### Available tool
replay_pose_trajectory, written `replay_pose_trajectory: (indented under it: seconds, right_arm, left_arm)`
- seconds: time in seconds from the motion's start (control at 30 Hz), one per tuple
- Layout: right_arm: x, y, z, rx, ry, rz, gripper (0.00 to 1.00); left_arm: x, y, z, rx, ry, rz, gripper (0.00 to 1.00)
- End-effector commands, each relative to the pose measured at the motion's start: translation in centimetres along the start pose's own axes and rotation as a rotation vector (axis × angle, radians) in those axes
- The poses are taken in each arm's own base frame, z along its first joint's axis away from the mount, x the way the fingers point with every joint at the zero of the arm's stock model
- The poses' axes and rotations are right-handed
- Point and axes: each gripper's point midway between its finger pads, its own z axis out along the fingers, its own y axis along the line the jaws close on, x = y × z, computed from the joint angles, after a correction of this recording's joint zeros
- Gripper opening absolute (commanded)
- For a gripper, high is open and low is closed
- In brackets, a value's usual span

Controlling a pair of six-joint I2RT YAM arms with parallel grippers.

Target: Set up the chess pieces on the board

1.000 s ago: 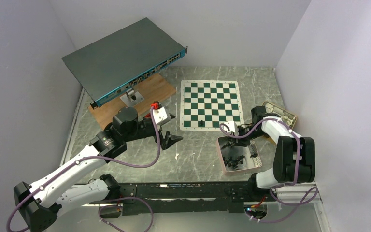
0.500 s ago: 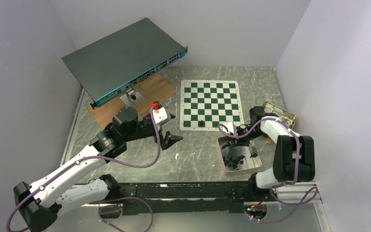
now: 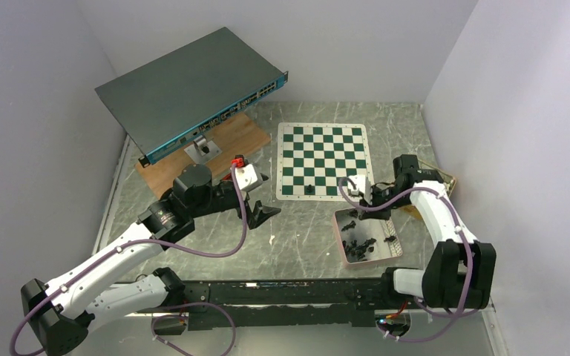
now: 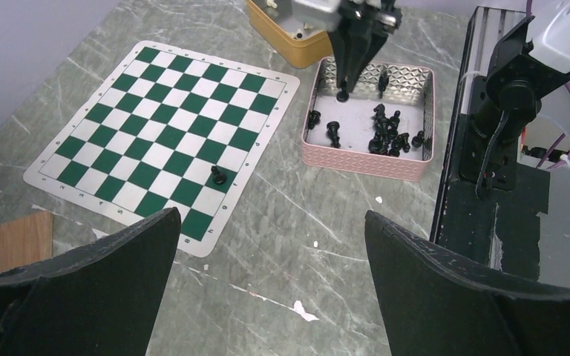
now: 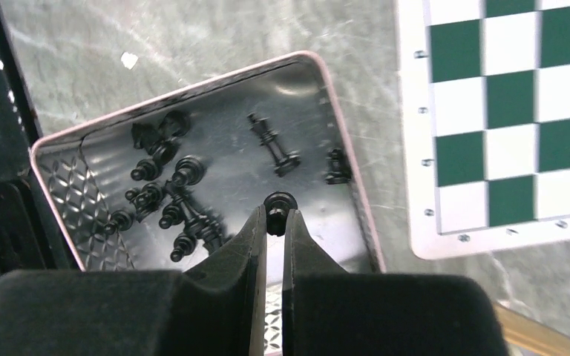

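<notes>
One black chess piece (image 5: 279,202) is being pinched between the nearly closed fingers of the right gripper (image 5: 274,219), over the far part of the pink-rimmed tray (image 4: 364,159). The other pieces (image 5: 163,200) are being held loose in that tray, just near-right of the board (image 3: 323,148). A single piece (image 4: 219,177) is being seen standing on the board's near row. The left gripper (image 3: 266,196) is being held wide open over the table (image 3: 297,237), left of the board, gripping nothing.
</notes>
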Motion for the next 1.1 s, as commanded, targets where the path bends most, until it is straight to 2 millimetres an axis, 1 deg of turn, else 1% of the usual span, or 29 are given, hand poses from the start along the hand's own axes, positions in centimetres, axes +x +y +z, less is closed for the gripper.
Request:
replay_pose_trajectory:
  seconds: [0.0,0.1,0.17,0.2,0.3,0.37,0.43,0.53,0.63,0.77,0.87,0.97,1.07]
  right_arm:
    - [-4.0,-1.8,-3.0,0.085,-0.08,0.132,0.0]
    - [-6.6,-4.5,-4.1,0.158,-0.136,0.198,0.0]
    - [-8.0,-6.0,-4.0,0.179,-0.163,0.245,0.0]
    - [-9.0,-6.3,-3.5,0.166,-0.17,0.248,0.0]
    - [-10.7,-7.9,-1.6,0.181,-0.147,0.291,0.0]
    - [-11.1,-9.1,-0.5,0.215,-0.107,0.324,0.0]
    - [-11.0,-10.2,0.2,0.241,-0.089,0.367,0.0]
    - [-9.4,-11.6,0.6,0.313,-0.053,0.427,0.0]
    - [-6.8,-12.7,-0.3,0.408,-0.028,0.486,0.0]
    - [-3.3,-13.3,-1.2,0.496,0.019,0.556,0.0]
    - [-1.2,-13.2,-1.0,0.521,0.054,0.591,0.0]
    - [-0.3,-13.4,-0.7,0.524,0.052,0.616,0.0]
    - [0.8,-13.7,-0.3,0.527,0.087,0.638,0.0]
  left_arm:
    - [-2.0,0.2,-0.5,-0.012,-0.053,0.04,1.0]
    - [-1.8,0.4,-0.4,-0.024,-0.048,0.043,1.0]
    - [-1.6,0.6,-0.3,-0.033,-0.04,0.043,1.0]
    - [-1.5,0.7,-0.3,-0.036,-0.036,0.044,1.0]
    - [-1.5,0.7,-0.3,-0.038,-0.032,0.046,1.0]
    - [-1.6,0.8,-0.4,-0.043,-0.032,0.051,1.0]
    - [-1.6,1.0,-0.6,-0.057,-0.034,0.059,1.0]
    - [-1.6,1.3,-0.7,-0.072,-0.029,0.067,1.0]
    - [-1.6,1.3,-0.7,-0.072,-0.029,0.068,1.0]
    - [-1.5,1.1,-0.5,-0.059,-0.027,0.062,1.0]
    - [-1.5,1.0,-0.5,-0.055,-0.027,0.061,1.0]
    - [-1.5,1.1,-0.5,-0.058,-0.027,0.063,1.0]
    - [-1.6,1.0,-0.6,-0.058,-0.03,0.065,1.0]
